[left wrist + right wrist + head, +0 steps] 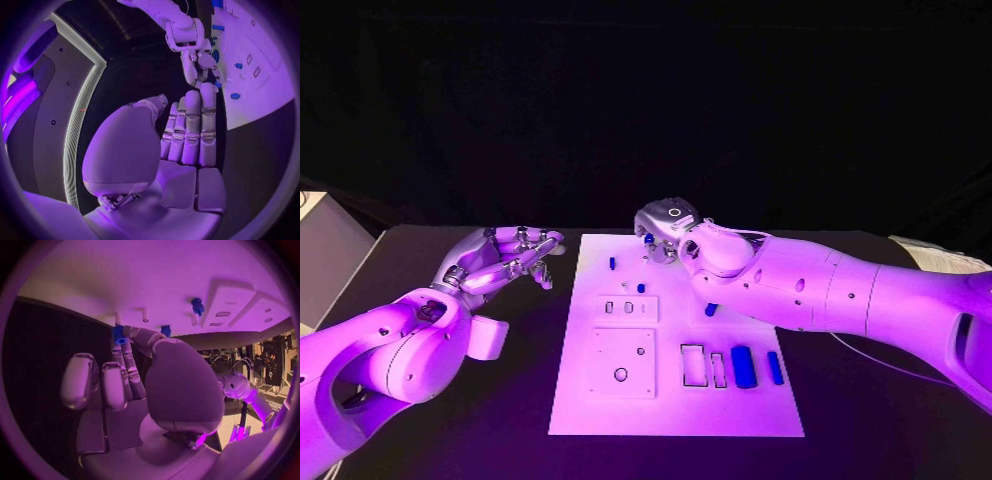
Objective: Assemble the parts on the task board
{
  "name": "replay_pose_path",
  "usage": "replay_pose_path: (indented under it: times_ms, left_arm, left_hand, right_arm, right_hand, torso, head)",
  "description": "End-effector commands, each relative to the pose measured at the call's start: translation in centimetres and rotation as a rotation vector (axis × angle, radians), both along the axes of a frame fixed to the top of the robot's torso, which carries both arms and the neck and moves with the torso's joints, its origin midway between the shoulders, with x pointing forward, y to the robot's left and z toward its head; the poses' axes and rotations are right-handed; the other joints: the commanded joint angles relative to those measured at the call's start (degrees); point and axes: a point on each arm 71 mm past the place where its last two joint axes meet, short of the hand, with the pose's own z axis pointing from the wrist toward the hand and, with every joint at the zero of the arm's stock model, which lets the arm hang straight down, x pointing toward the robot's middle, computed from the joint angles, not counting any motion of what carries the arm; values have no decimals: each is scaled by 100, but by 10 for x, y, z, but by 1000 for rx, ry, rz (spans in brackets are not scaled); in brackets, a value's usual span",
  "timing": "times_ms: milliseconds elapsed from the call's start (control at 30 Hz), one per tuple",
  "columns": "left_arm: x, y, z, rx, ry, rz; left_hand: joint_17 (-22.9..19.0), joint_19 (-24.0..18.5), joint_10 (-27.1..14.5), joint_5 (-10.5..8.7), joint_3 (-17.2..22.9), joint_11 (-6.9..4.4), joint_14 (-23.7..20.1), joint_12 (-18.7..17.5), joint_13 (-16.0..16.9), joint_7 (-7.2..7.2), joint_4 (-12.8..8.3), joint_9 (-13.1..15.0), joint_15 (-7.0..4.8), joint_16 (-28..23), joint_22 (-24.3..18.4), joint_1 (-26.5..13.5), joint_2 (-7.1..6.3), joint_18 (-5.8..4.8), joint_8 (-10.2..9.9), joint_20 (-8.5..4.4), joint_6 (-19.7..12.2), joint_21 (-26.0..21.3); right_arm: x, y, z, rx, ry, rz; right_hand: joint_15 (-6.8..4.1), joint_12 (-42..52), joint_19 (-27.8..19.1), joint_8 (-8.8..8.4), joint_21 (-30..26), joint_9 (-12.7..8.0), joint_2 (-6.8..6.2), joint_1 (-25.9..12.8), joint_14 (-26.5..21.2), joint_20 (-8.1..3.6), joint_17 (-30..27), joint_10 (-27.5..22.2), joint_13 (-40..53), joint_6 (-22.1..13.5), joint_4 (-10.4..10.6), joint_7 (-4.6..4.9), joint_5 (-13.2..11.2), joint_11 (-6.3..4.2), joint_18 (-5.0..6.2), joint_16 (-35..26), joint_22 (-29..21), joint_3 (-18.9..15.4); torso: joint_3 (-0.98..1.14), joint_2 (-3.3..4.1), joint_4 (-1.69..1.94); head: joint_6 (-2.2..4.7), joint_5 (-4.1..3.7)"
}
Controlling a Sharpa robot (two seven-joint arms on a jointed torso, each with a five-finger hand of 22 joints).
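Note:
The white task board [678, 405] lies in the middle of the black table. My right hand [666, 229] reaches down over the board's far edge, and its thumb and a finger pinch a small blue part [119, 334] just above the board [75, 285]. A second blue piece [165, 330] sits close beside the thumb, and a blue peg [197, 306] stands farther along the board. My left hand [503, 258] hovers off the board's far left corner, palm turned in toward the board, fingers together and holding nothing. Loose blue parts [743, 367] [775, 367] lie at the board's near right.
Two raised white blocks with recesses [627, 308] [623, 362] sit on the board's left half, with dark-edged slots [692, 365] beside them. Small blue pegs [612, 263] [711, 310] stand on the board. A pale box [322, 262] stands at the table's left edge.

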Motion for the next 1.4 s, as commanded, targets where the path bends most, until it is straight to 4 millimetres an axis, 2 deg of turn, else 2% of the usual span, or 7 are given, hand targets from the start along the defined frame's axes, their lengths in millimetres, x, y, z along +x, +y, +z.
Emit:
replay_pose_path:
  times_ms: [33,200,300,1000,1400]
  left_arm:
    - [-1,-2,1,0,-5,-20]
    - [-1,-2,1,0,-5,-20]
    - [-1,-1,1,1,-5,-20]
    - [0,0,0,2,-4,-16]
    - [1,0,0,3,-4,-15]
  left_hand:
    - [9,-53,10,-30,28,-6,-6,-25,9,-3,-3,6,-16,39,8,11,-23,25,-34,-3,-9,20]
    - [9,-53,10,-30,28,-6,-6,-25,9,-3,-3,6,-16,39,8,11,-23,25,-34,-3,-9,20]
    - [9,-53,10,-30,28,-6,-6,-25,9,-3,-3,6,-16,39,8,11,-23,25,-34,-3,-9,20]
    - [16,-92,0,-31,39,-4,-11,-29,8,-1,-11,16,-13,59,51,16,-27,25,-37,0,-17,82]
    - [16,-92,0,-31,40,-4,-12,-29,8,-1,-12,17,-13,59,51,17,-27,25,-37,0,-17,83]
  right_arm:
    - [0,1,-1,-28,7,8]
    - [0,0,-3,-38,18,7]
    - [0,-1,-3,-41,23,6]
    - [-2,2,-5,-41,33,19]
    - [-2,1,-7,-47,41,17]
  right_hand:
    - [-13,14,40,13,24,12,-24,11,189,11,8,245,168,0,4,23,9,-226,-116,30,9,22]
    - [-11,9,39,11,24,16,-33,-3,188,12,4,244,170,-5,8,23,3,-225,-116,30,10,20]
    - [-10,7,40,10,30,18,-37,-12,188,13,5,244,171,-7,10,23,-2,-224,-117,31,18,19]
    - [-11,10,40,11,36,29,-43,-30,189,15,15,264,181,-6,15,18,-12,-229,-118,39,29,19]
    - [-12,8,34,10,26,35,-49,-41,187,15,6,271,185,-8,17,15,-19,-232,-115,37,15,17]
  torso:
    - [-1,-10,-4]
    - [-5,-19,-5]
    - [-11,-26,7]
    - [-37,-50,28]
    - [-41,-61,31]
  head:
    - [-23,5]
    - [-44,13]
    - [-55,7]
    - [-88,-5]
    - [-109,-6]
